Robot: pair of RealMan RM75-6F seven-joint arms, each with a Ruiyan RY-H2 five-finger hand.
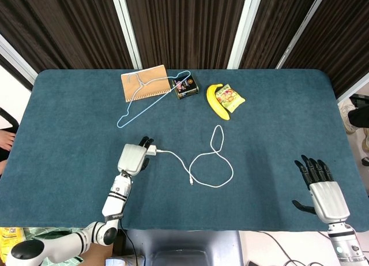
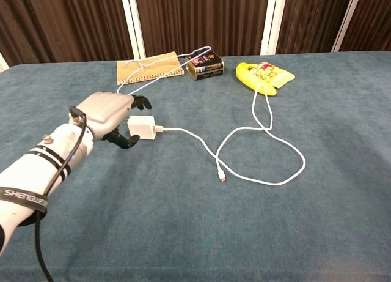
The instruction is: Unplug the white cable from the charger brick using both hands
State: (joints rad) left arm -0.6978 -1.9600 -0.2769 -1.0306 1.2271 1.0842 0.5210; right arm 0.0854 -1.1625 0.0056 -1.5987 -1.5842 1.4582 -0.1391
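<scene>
Left of frame centre on the desk (image 1: 69,127), the left hand (image 2: 109,112) brackets the charger brick (image 2: 141,128) with fingers (image 2: 125,140) spread, apparently to anchor it; contact is unclear. The white cable (image 1: 210,162), plugged in, loops rightward, while the right hand (image 1: 323,191) waits empty and splayed at lower right, presumably for pulling it.

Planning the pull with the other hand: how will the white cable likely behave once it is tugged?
Probably floppy: the white cable lies in loose loops on the table, so slack should slide and straighten before any pull reaches the plug. The charger brick looks small and light, so it may drag along unless the left hand pins it. The right hand is far off.
</scene>
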